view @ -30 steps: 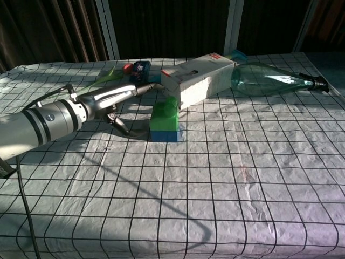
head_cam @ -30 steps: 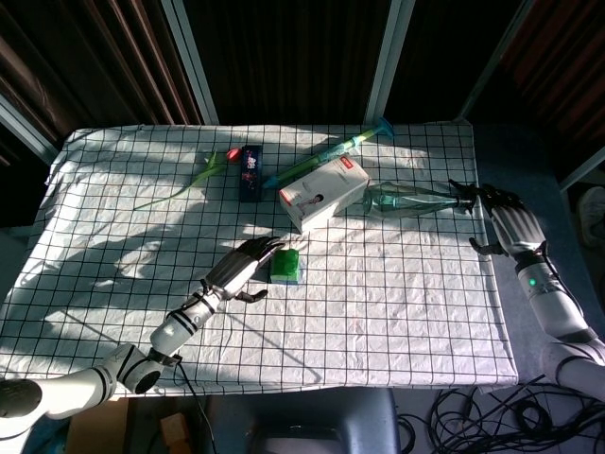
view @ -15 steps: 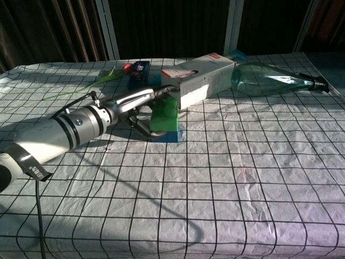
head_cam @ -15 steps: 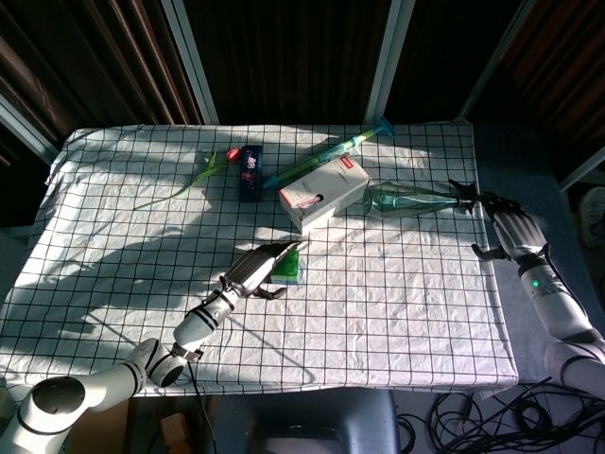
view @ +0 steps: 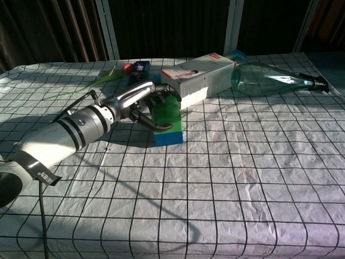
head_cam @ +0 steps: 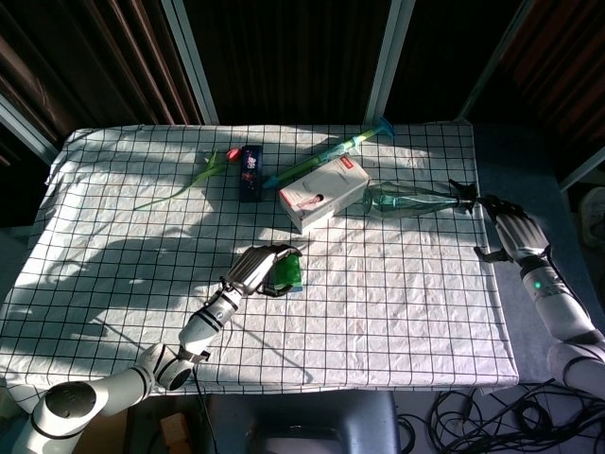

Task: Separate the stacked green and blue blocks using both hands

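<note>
The green block [view: 168, 114] sits stacked on the blue block [view: 169, 138] on the checked cloth, just in front of the white box. In the head view the green block [head_cam: 287, 271] shows near the table's middle, with only a sliver of the blue block [head_cam: 297, 288] below it. My left hand [view: 141, 101] grips the green block from the left, its fingers [view: 163, 91] curled over the top and the thumb on the near face. It also shows as the left hand [head_cam: 258, 269] in the head view. My right hand [head_cam: 513, 233] hovers at the table's right edge, fingers apart, holding nothing.
A white box [view: 198, 80] lies right behind the stack. A glass bottle [view: 272, 79] lies on its side to the right, its neck near my right hand. A small dark box [head_cam: 250, 171], an artificial flower [head_cam: 200, 177] and a green-blue stick [head_cam: 331, 151] lie at the back.
My left hand has slid right and closed its fingers over the green block. The stack has shifted slightly right and nearer. The right hand has hardly moved.
</note>
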Controlling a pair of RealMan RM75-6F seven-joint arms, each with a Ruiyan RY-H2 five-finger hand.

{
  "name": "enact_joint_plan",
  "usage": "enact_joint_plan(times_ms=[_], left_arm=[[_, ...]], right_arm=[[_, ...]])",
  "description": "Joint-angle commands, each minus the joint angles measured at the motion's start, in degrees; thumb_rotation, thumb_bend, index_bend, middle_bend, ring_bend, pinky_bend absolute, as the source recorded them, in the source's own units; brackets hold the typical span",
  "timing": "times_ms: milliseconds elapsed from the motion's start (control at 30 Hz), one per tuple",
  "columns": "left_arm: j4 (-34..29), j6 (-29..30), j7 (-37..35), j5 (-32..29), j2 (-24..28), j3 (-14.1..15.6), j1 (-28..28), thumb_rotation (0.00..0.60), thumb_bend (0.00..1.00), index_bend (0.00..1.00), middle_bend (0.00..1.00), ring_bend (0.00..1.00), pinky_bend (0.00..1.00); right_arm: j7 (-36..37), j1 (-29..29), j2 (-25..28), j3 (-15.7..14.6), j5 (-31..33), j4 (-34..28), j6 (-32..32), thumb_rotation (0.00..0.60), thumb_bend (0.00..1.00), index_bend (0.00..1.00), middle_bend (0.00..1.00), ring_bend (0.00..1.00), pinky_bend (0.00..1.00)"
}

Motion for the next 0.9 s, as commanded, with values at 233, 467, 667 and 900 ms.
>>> enact_joint_plan(times_ms=[233,467,667,900], left_arm=[[-12.1,9.3,-3.1,2.0,7.1,1.0,5.0,0.600,0.47,0.55,0.66,0.63,0.69],[-18.8,14.7,-5.1,2.7,10.1,0.3,7.6,0.600,0.52,0.56,0.67,0.63,0.69],[-16.9,19.4,-6.9,3.5,8.3,-0.9,8.5,0.600,0.54,0.56,0.67,0.63,0.68],[-15.7,24.2,-11.4,4.6,7.0,-1.9,9.5,0.600,0.54,0.56,0.67,0.63,0.67]], right_arm=[[4.9,-0.6,-1.4,1.3,-5.8,-1.0,3.7,0.600,0.26,0.00,0.00,0.00,0.00],[21.7,0.5,-2.6,3.0,-16.6,-4.8,3.6,0.600,0.22,0.00,0.00,0.00,0.00],[30.7,2.4,-2.2,3.1,-21.4,-7.7,1.6,0.600,0.16,0.00,0.00,0.00,0.00],[40.6,9.9,-1.5,4.6,-27.9,-14.5,-3.2,0.600,0.15,0.00,0.00,0.00,0.00]])
